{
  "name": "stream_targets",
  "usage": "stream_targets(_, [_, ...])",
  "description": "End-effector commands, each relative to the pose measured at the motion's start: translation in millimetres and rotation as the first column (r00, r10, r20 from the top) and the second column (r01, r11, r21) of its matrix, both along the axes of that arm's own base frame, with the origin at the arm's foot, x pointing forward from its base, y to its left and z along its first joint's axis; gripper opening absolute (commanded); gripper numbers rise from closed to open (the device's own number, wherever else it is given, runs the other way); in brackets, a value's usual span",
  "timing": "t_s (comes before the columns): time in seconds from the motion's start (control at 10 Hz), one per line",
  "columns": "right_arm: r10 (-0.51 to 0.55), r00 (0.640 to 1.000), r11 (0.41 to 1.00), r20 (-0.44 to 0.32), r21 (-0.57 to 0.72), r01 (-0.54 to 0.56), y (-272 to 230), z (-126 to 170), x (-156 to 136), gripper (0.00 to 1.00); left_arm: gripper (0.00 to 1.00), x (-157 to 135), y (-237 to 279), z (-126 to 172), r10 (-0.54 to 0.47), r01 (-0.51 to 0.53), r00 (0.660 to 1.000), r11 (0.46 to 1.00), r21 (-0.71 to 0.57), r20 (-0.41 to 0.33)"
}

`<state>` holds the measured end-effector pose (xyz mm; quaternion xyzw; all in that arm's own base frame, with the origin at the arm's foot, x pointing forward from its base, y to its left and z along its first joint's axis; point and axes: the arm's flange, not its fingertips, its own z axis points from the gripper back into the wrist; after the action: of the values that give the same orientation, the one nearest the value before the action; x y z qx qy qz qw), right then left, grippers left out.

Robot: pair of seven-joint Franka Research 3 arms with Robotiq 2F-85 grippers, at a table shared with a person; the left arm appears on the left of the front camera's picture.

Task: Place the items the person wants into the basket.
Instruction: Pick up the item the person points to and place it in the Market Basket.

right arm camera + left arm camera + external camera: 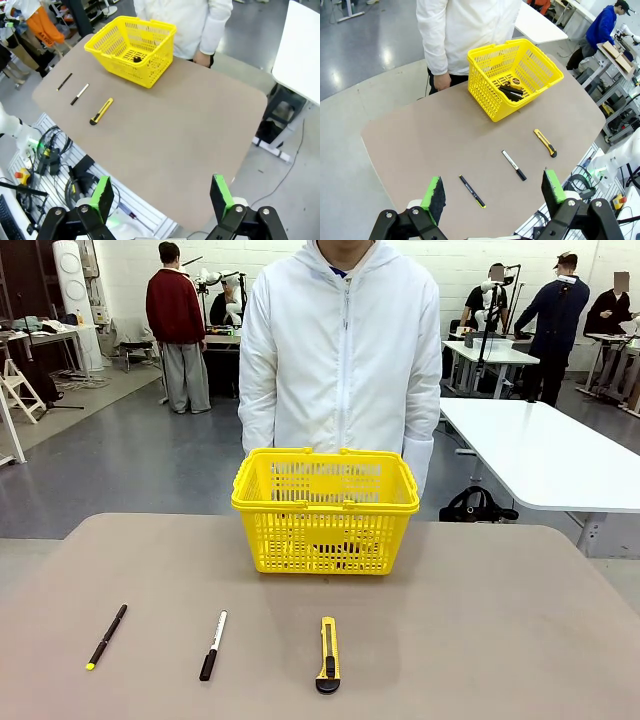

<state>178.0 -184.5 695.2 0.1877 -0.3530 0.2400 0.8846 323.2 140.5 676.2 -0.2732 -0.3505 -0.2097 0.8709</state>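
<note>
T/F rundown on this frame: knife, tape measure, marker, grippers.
1. The knife is in the basket. False: it lies on the table, on the robot's side of the basket.
2. The tape measure is in the basket. True.
3. Open and empty: left gripper, right gripper. True.
4. In the front view the marker lies right of the knife. False: it lies left of it, between the pen and the knife.

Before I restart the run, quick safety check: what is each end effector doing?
Left end effector: open, holding nothing.
Right end effector: open, holding nothing.
</note>
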Motion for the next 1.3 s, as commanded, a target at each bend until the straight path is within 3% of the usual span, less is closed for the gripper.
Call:
stream_targets(0.0, [0.023, 1.000, 1.000, 0.008, 0.009, -0.023, 3.4, 0.2, -0.1, 1.00, 1.00, -1.0, 0.7, -1.0, -0.014, 0.014, 1.000, 1.000, -0.004, 0.012])
stream_targets(1.2, [0.023, 1.000, 1.000, 0.008, 0.009, -0.023, 3.4, 0.2, -0.1, 1.00, 1.00, -1.0, 0.7, -1.0, -0.014, 0.014, 1.000, 1.000, -0.004, 0.012])
